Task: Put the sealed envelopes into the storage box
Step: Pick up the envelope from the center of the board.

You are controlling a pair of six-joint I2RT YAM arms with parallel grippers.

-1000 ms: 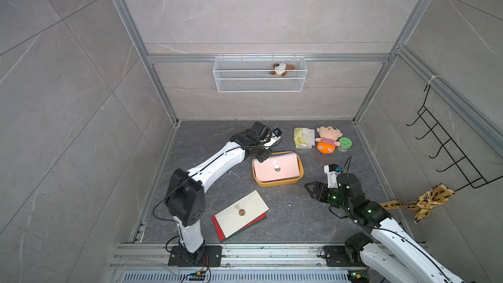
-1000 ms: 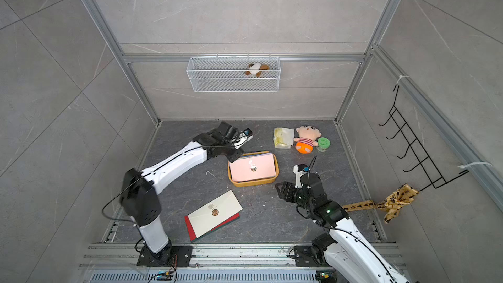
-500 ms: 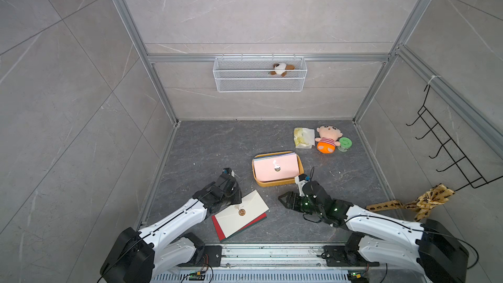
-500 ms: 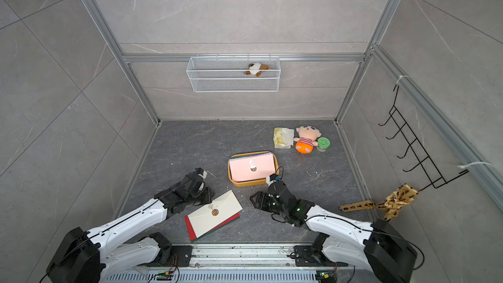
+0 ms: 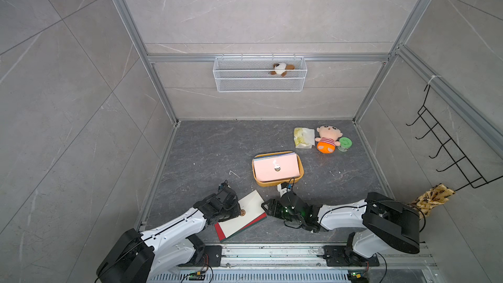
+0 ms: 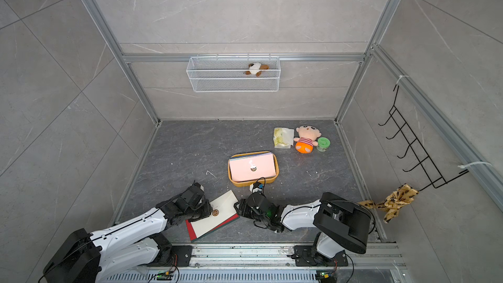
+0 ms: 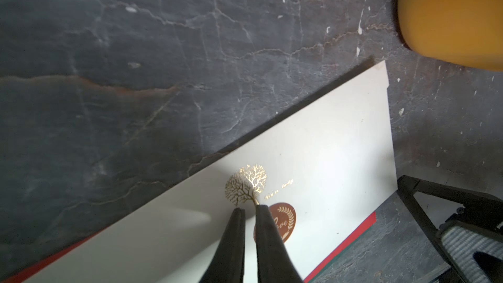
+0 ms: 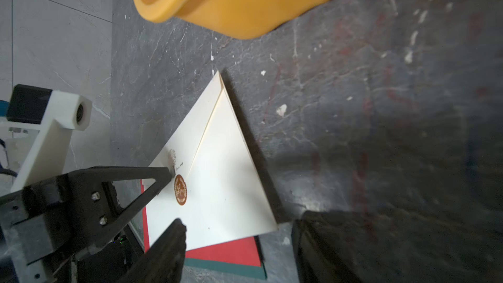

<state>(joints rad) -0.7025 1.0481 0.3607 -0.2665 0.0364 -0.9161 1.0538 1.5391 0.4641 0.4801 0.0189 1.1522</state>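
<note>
Picking up the next envelope is the step in hand. The left gripper (image 7: 248, 208), jaws almost together, presses its tips on the flat cream paper envelope (image 7: 313, 145); the right gripper (image 8: 241, 220) stands wide open at that envelope's corner. Three envelopes lie stacked under them: cream, a red paper envelope (image 8: 226, 251) and a dark green paper envelope (image 8: 231, 269). The one shallow yellow-orange plastic storage box (image 5: 277, 183) sits just ahead of the right gripper, with a pink paper envelope (image 5: 275, 171) on top of others I cannot count. Next, I judge, the cream one alone must be lifted clear.
</note>
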